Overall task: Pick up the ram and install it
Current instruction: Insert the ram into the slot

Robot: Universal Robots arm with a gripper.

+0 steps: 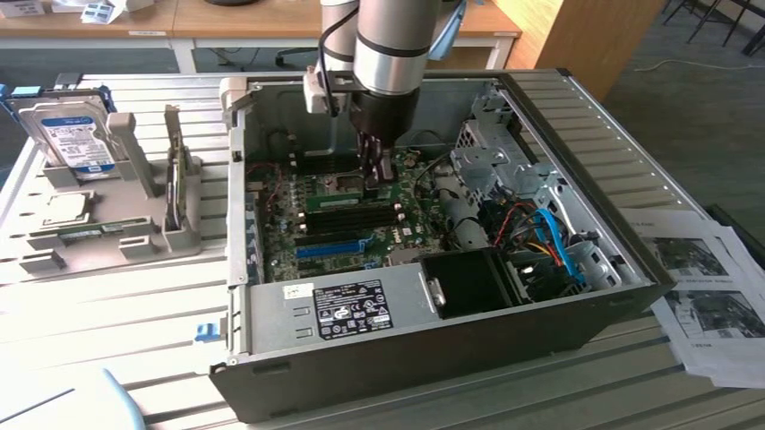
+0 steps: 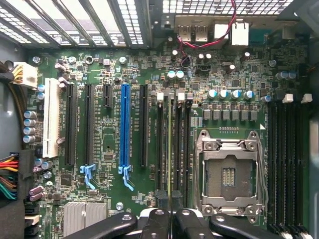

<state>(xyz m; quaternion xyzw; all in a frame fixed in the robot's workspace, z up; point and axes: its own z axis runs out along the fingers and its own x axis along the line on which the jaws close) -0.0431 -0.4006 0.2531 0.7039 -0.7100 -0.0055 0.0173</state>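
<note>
Exterior view had the arm reaching straight down into the open computer case (image 1: 562, 296), and the hand (image 1: 376, 177) was low over the motherboard (image 1: 358, 228), near the case's twelve o'clock wall. From the wrist view, the hand (image 2: 171, 196) was pinched almost fully together, and yes, it had the ram (image 2: 170, 149) clamped between its fingers (image 2: 160, 199). The ram showed edge-on as a thin green line. It ran along the black memory slots (image 2: 177, 144) and sat between the blue expansion slot (image 2: 124, 129) and the empty processor socket (image 2: 229, 174). Whether its lower edge was seated in a slot or only just above one could not be told.

Out on the surface (image 1: 120, 313), at nine o'clock from the case in the exterior view, a hard drive (image 1: 74, 134) stood upright in a grey holder (image 1: 120, 235). A square silvery processor chip (image 1: 68, 208) lay just below it. At four o'clock from the case, printed sheets (image 1: 705, 296) lay flat beside it.
</note>
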